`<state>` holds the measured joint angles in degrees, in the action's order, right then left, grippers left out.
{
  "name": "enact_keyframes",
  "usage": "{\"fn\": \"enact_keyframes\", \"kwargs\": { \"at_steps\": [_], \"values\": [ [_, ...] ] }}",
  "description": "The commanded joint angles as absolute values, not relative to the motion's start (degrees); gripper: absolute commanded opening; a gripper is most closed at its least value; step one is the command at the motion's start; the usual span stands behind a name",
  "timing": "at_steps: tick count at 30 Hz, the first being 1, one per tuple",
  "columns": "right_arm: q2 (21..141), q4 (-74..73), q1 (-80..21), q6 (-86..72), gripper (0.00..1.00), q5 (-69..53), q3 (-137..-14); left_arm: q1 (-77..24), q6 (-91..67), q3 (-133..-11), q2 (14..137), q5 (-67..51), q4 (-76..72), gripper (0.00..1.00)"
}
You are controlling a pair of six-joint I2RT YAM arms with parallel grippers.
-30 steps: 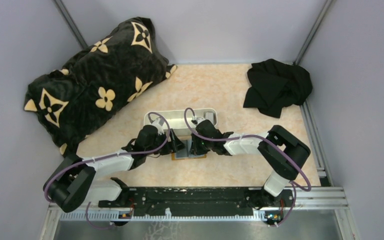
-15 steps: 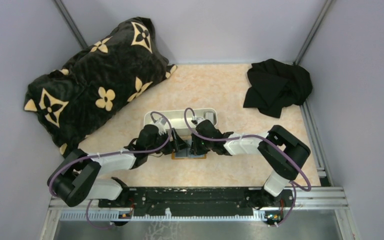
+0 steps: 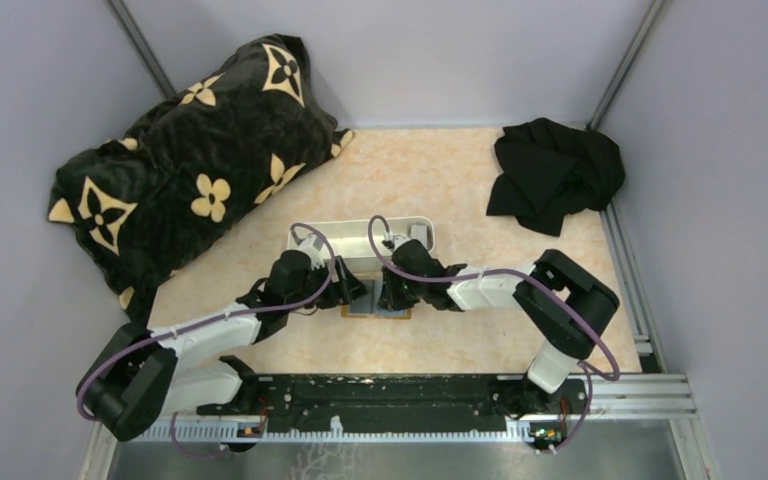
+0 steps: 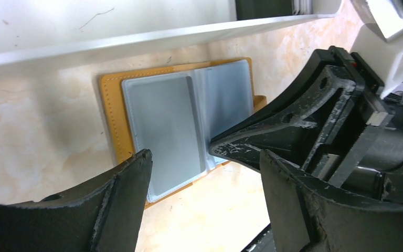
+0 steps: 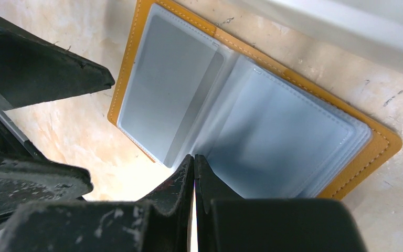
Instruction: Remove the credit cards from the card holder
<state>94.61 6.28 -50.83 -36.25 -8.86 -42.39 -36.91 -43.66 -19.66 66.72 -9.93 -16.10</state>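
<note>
The card holder (image 3: 376, 312) lies open and flat on the table just in front of the white tray (image 3: 305, 232), orange-tan outside with grey-blue sleeves (image 5: 283, 142). I cannot tell whether a card sits in the sleeves. A dark flat stack that looks like credit cards (image 4: 262, 8) lies in the tray. My right gripper (image 5: 194, 157) is shut, its tips resting on the holder's centre fold. My left gripper (image 4: 204, 157) is open, low over the table at the holder's near-left edge (image 4: 162, 126), holding nothing.
A black pillow with tan flowers (image 3: 190, 160) fills the back left. A black cloth (image 3: 555, 175) is bunched at the back right. The tray's wall (image 4: 136, 39) runs close behind the holder. Grey walls enclose the table.
My left arm's elbow has swung down and to the left, and its wrist has shifted slightly left. The right arm and the card holder have not moved.
</note>
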Motion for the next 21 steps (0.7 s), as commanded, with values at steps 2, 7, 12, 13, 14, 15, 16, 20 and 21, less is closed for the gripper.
{"fn": "enact_keyframes", "kwargs": {
  "at_steps": [2, 7, 12, 13, 14, 15, 16, 20, 21],
  "values": [
    [96.4, 6.1, -50.8, -35.9, 0.03, -9.3, -41.3, -36.7, -42.0, -20.6, 67.7, -8.9, -13.7, 0.81],
    [96.3, 6.1, -50.8, -36.0, 0.03, -9.2, -41.1, -36.7, -43.0, -20.5, 69.8, -10.7, -15.9, 0.81],
    [96.3, 6.1, -50.8, -36.2, 0.03, -9.1, -40.9, -36.7, -43.0, -20.8, 70.3, -11.2, -16.4, 0.81],
    [96.3, 6.2, -50.8, -36.2, 0.03, -9.1, -40.9, -36.7, -43.0, -20.9, 70.3, -11.3, -16.4, 0.81],
    [96.3, 6.3, -50.8, -36.3, 0.03, -9.1, -40.8, -36.7, -43.0, -20.9, 70.2, -11.3, -16.4, 0.81],
    [96.5, 6.4, -50.8, -36.3, 0.03, -9.1, -40.8, -36.7, -43.0, -21.0, 70.0, -11.5, -16.4, 0.81],
    [96.7, 6.4, -50.9, -36.3, 0.03, -9.2, -40.9, -36.7, -43.1, -21.1, 70.0, -11.8, -16.3, 0.81],
    [96.9, 6.7, -50.9, -36.4, 0.03, -9.3, -40.8, -36.7, -43.8, -21.7, 69.7, -13.4, -16.6, 0.8],
    [97.0, 6.7, -50.8, -36.4, 0.03, -9.3, -40.8, -36.7, -44.1, -21.9, 69.7, -14.0, -17.0, 0.8]
  ]
}}
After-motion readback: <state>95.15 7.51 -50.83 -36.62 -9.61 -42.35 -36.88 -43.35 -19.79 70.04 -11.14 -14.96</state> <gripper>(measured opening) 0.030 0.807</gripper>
